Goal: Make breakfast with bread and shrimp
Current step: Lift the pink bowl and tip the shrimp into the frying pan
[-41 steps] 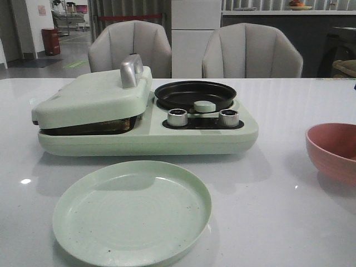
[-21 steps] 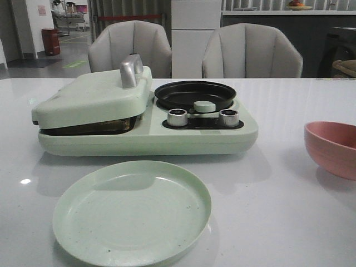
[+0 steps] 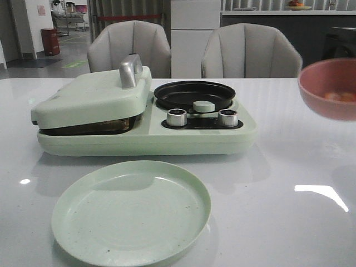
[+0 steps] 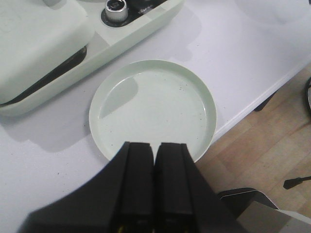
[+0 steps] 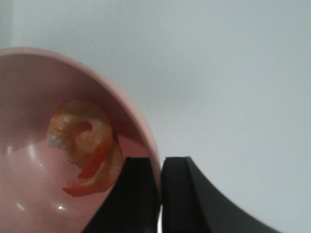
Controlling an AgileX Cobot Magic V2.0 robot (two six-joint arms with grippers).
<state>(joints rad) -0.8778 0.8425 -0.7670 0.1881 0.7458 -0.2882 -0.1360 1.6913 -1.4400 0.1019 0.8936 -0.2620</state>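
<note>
Above the table, right claw (image 5: pixel 161 194) pinches the pink bowl's (image 3: pixel 328 92) rim, lifted.

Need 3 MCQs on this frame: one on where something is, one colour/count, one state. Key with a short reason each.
1. Where is the shrimp?
A. on the green plate
B. in the pink bowl
C. in the black pan

2. How many silver knobs show on the front of the cooker?
A. one
B. two
C. four

3. What is the right hand doing?
A. closed on the bowl's rim
B. open above the plate
C. holding a bread slice

Key:
1 B: the right wrist view shows the curled orange piece lying inside the pink bowl.
2 B: the front view shows two silver knobs, either side of a pale green one.
3 A: its fingers pinch the rim, one inside and one outside, and the front view shows the bowl raised off the table. The green plate holds nothing, and the left hand is shut and holds nothing.
</note>
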